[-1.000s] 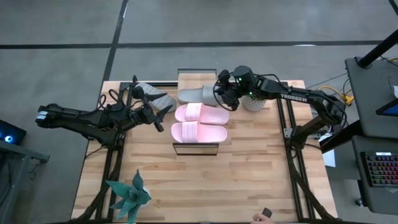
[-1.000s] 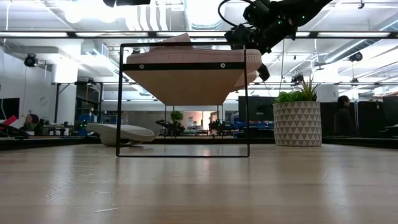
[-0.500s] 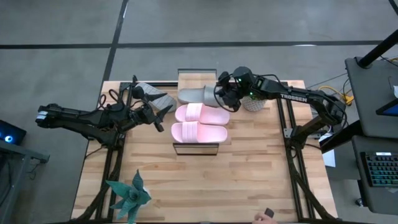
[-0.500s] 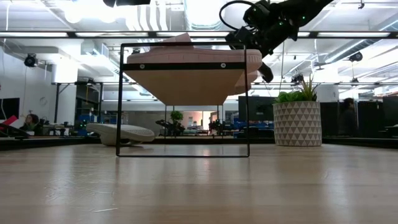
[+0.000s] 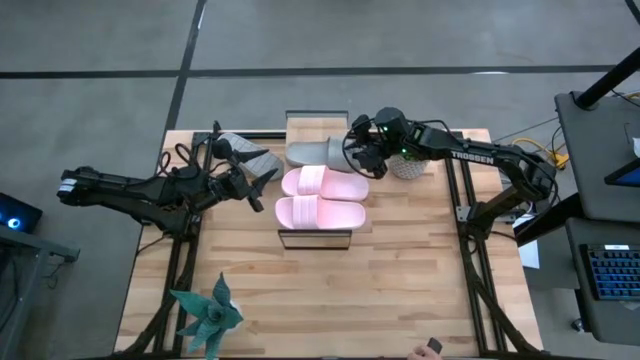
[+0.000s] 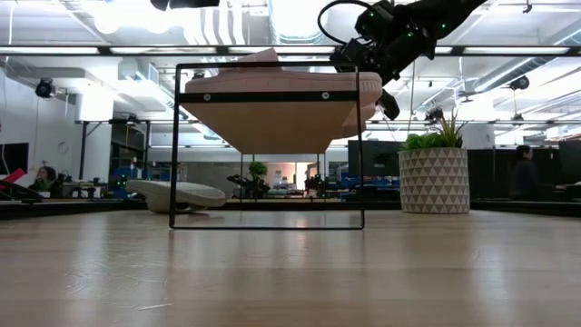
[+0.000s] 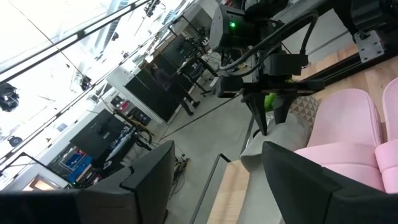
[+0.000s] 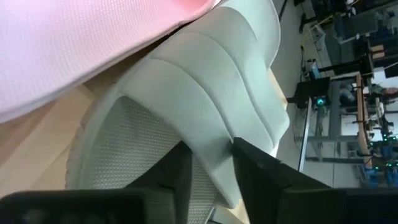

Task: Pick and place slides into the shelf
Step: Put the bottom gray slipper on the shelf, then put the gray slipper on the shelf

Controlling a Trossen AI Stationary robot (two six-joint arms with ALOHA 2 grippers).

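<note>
Hidden or unclear: the long rack with light wood plank top and thin black metal frame (image 5: 317, 238) is mostly covered from above by sandals; only its frame ends and bare wood at its far end show. In the low view its plank blocks the sandals on top, save a pale edge. The right wrist view has one grey strap across its middle, with a pink sandal at upper left and the room at right.

Count, slides: four.
- Two pale pink rubbery slip-on sandals (image 5: 320, 212), side by side on the rack top.
- One grey rubbery sandal on the rack (image 5: 318, 153), at the far end of the rack top, beside the pink pair. Its wide ribbed strap (image 8: 211, 118) lies between the right gripper's fingers (image 8: 177, 171).
- One grey sandal off the rack (image 5: 244, 154), on the table just beyond the left fingertips.

Count, grippers: two.
- Right gripper (image 5: 358, 152): fingers narrowly parted on either side of the grey strap; whether they press it or have let go cannot be told.
- Left gripper (image 5: 268, 190): fingers spread wide, holding nothing, pointing toward the rack.

Count, plants: two. One green plant in a white triangle-patterned pot (image 6: 434, 179), near the right arm; one spiky teal plant (image 5: 208, 315) at the table's near left corner.

Surface: pale butcher-block wooden table (image 5: 400, 290). Room: grey concrete floor, open ceiling, desks with monitors, and a person (image 6: 524, 172) far off.
</note>
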